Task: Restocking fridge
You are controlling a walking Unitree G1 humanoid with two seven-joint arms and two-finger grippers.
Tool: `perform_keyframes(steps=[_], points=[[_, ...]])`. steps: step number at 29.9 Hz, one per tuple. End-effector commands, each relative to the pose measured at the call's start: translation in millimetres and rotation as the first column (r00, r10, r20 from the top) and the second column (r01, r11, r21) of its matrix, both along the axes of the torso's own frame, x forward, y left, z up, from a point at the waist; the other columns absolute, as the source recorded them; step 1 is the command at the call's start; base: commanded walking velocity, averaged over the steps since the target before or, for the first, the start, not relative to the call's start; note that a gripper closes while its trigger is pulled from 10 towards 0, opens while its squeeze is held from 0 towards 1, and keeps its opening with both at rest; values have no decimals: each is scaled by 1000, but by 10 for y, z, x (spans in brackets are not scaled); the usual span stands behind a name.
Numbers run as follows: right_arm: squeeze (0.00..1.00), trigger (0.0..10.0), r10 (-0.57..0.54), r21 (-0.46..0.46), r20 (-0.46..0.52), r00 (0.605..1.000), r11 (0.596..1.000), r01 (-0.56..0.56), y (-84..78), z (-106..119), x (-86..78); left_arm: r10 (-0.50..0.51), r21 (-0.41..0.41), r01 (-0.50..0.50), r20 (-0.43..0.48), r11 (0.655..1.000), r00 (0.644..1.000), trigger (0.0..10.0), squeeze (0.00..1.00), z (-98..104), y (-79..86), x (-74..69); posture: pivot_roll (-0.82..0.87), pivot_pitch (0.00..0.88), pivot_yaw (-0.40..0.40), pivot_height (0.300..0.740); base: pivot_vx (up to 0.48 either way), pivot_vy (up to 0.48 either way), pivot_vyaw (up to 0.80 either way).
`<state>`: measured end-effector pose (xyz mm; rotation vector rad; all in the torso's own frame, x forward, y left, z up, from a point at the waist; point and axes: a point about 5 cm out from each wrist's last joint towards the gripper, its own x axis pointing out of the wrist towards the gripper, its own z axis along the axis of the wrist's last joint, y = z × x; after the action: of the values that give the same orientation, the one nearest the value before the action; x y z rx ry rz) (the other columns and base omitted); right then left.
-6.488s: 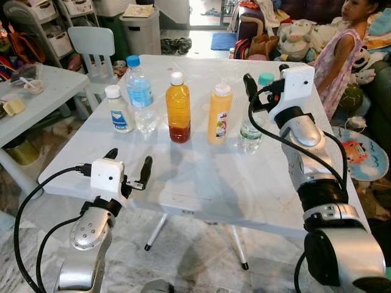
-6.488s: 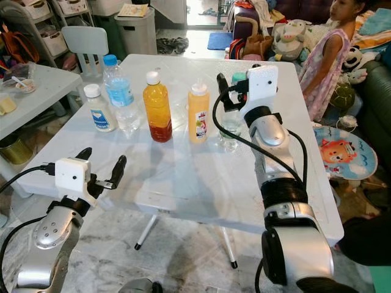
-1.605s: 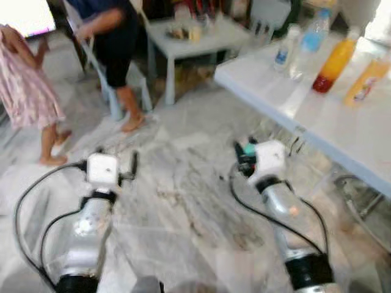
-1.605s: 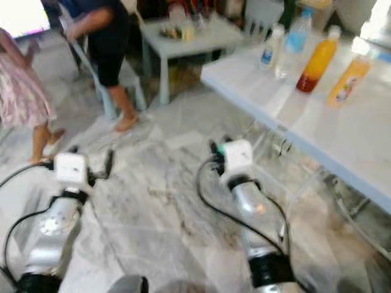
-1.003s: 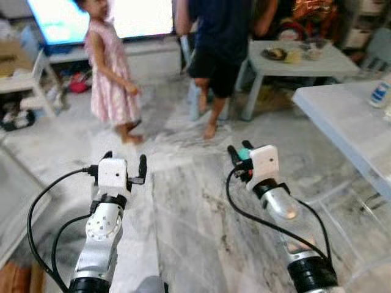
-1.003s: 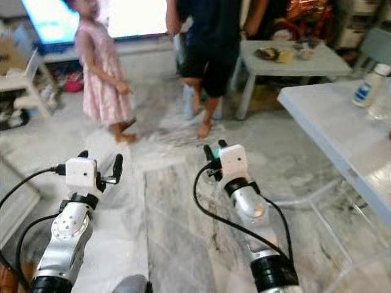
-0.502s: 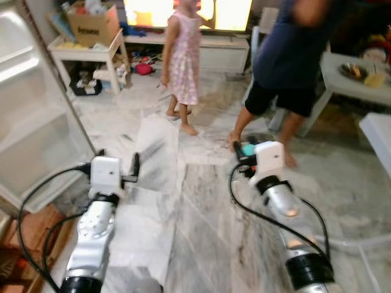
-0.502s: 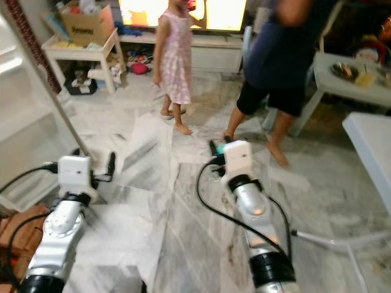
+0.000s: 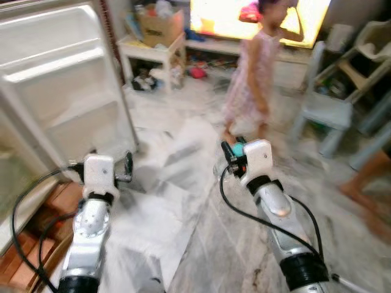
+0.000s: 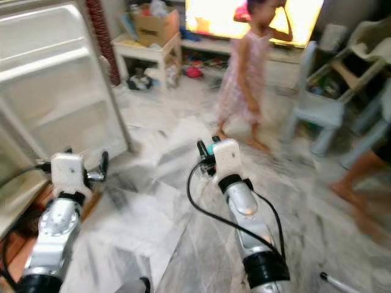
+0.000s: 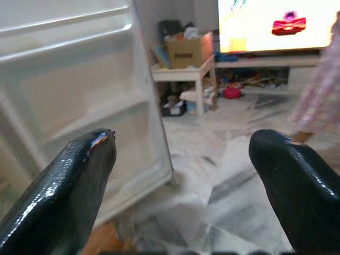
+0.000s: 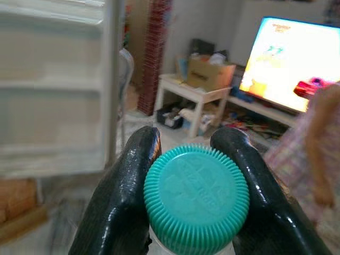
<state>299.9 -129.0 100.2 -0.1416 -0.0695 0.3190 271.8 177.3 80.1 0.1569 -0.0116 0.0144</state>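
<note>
Bottle (image 12: pixel 195 199): it was clamped between the two black fingers of the right gripper (image 9: pixel 234 152), in the air above the floor and in front of the robot; its teal cap (image 9: pixel 237 148) pointed up toward the wrist camera, and the clear body under the cap was mostly hidden.
Right gripper: the fingers (image 12: pixel 130 180) pressed on both sides of the cap, one on each side, touching it.
Left gripper (image 11: pixel 183 175): its fingers stood wide apart with nothing between them; it was held forward at about the same height as the right one, near the fridge door.
Fridge door (image 9: pixel 67 79): white, standing open at the robot's left; its inner side with moulded shelves faced the room, and its lower corner was near the left gripper.
Floor (image 9: pixel 201 213): grey-white marble tiles, somewhat blurred in the eye views.
Person (image 9: pixel 250 73): in a pink dress, standing on the floor beyond the right gripper, in front of a bright screen (image 10: pixel 244 15).
Small table (image 10: pixel 149 46): white, by the wall to the left of the screen, with a cardboard box (image 11: pixel 186 50) on it.
Chair (image 9: pixel 327 113): pale blue-grey, at the right of the person.
Bare leg (image 10: pixel 360 183): of a second person, at the right edge.
</note>
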Motion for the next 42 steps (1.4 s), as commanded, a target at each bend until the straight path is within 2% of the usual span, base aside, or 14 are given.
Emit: perform_keyframes(steps=[1,7,12,16,20,24,28,29,31,32,33,35,38,42], points=[[0,10000,10,14,48,999,1000,-10,22,111,24,17,19,-17,13,1000,1000,10000,0,54,40,28,72,0,-47,740,0,-409,800],[0,10000,5,16,42,999,1000,-5,10,90,7,31,30,-31,-1,999,1000,10000,0,22,64,12,72,0,-43,740,0,-378,800],[0,10000,-17,16,39,999,1000,16,-30,69,-5,48,19,-48,15,999,999,10000,0,30,71,-6,76,0,-42,740,0,0,800],[0,10000,-65,57,30,997,996,63,-106,46,-16,56,27,-57,5,998,998,10000,0,11,90,-32,81,0,-33,740,0,0,372],[0,10000,-161,30,13,987,987,160,-267,-31,-43,74,13,-74,-6,997,997,10000,0,-39,111,-97,83,0,-5,740,0,0,0],[0,10000,-205,16,-6,979,979,205,-355,-97,-83,108,-2,-108,-32,994,994,10000,0,-82,172,-148,79,0,3,740,0,0,0],[0,10000,-243,-13,-45,969,970,243,-432,-187,-95,98,11,-98,-44,995,994,10000,0,-104,198,-162,82,0,0,740,0,0,0],[0,10000,-252,-17,-41,967,968,251,-431,-186,-80,104,11,-103,-45,995,994,10000,0,-103,210,-156,79,0,-4,740,0,0,0],[0,10000,-252,31,-59,966,967,254,-419,-180,-60,115,16,-115,-49,993,992,10000,0,-106,225,-150,80,0,-6,740,0,0,0],[0,10000,-232,124,-99,968,962,243,-358,-139,-7,118,24,-117,-42,993,992,10000,0,-87,217,-114,80,0,-13,740,292,0,0],[0,10000,-218,144,-104,970,962,231,-334,-122,8,114,24,-113,-38,993,993,10000,0,-75,207,-100,78,0,-12,740,292,0,0],[0,10000,-190,129,-86,978,971,200,-265,-76,39,112,20,-112,-30,994,993,10000,0,-45,192,-72,72,0,-13,740,356,0,0],[0,10000,-116,45,-34,993,992,118,-168,-14,60,104,14,-103,-29,995,994,10000,0,-21,175,-50,68,1,-23,740,375,0,0],[0,10000,-50,61,0,999,997,50,-90,18,19,119,12,-119,-22,993,993,10000,0,-5,202,-58,78,2,-33,740,395,0,200]])
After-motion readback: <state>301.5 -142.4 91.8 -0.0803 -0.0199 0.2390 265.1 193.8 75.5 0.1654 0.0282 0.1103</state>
